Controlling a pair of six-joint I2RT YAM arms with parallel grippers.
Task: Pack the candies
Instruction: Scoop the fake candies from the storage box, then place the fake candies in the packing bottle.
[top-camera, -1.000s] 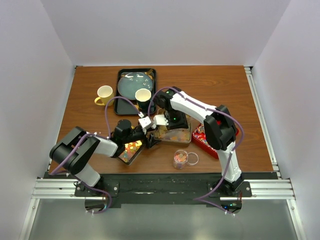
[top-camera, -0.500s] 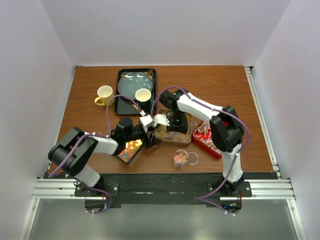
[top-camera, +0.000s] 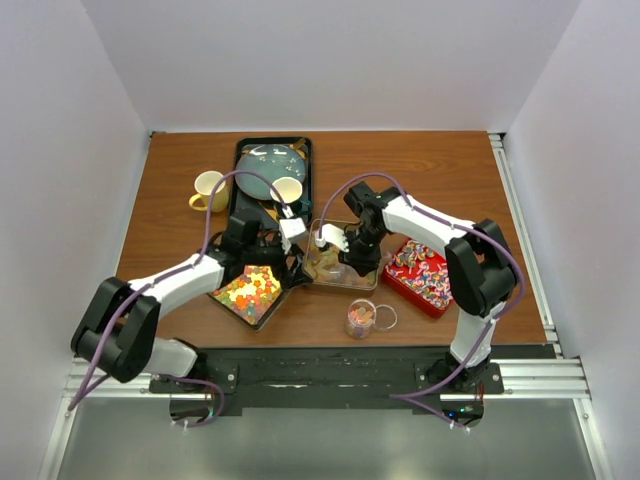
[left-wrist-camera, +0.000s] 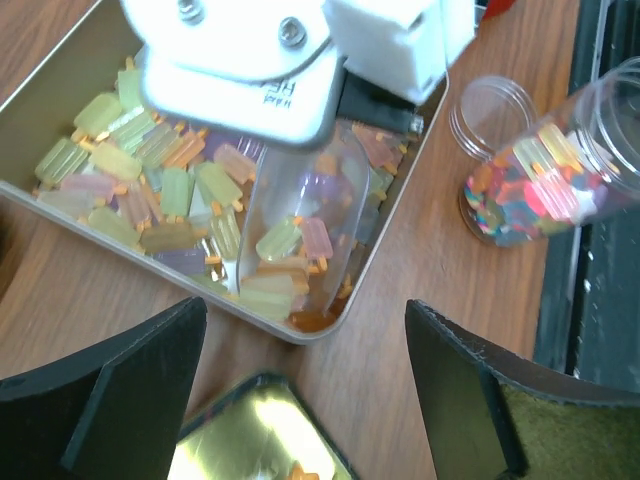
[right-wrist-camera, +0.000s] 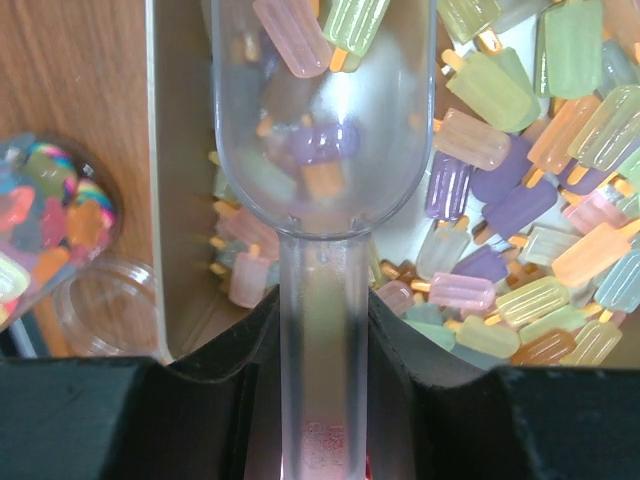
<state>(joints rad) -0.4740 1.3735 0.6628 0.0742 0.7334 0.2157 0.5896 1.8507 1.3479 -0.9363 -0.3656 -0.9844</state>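
Observation:
The candies lie in three trays. Pastel ice-lolly-shaped ones fill the silver tray (top-camera: 318, 277) (left-wrist-camera: 395, 215). Bright ones lie in the dark tray (top-camera: 250, 292) and striped wrapped ones in the red tray (top-camera: 424, 274). My right gripper (top-camera: 345, 248) (right-wrist-camera: 322, 330) is shut on the handle of a clear scoop (right-wrist-camera: 325, 110) (left-wrist-camera: 300, 235). The scoop rests in the silver tray with a few pastel candies in its bowl. My left gripper (top-camera: 293, 268) (left-wrist-camera: 305, 380) stands open over bare wood between the silver and dark trays, holding nothing. A clear jar (top-camera: 359, 319) (left-wrist-camera: 545, 180) part-filled with candies sits near the front.
The jar's lid (top-camera: 385, 317) (left-wrist-camera: 490, 105) lies beside the jar. At the back left a black tray (top-camera: 240, 205) holds a blue plate (top-camera: 268, 168) and a cup (top-camera: 287, 190). A yellow mug (top-camera: 208, 187) stands left of it.
My left arm has risen a little by the dark tray, uncovering the bright candies, and its jaws have spread wider. My right gripper has shifted toward the front with the scoop.

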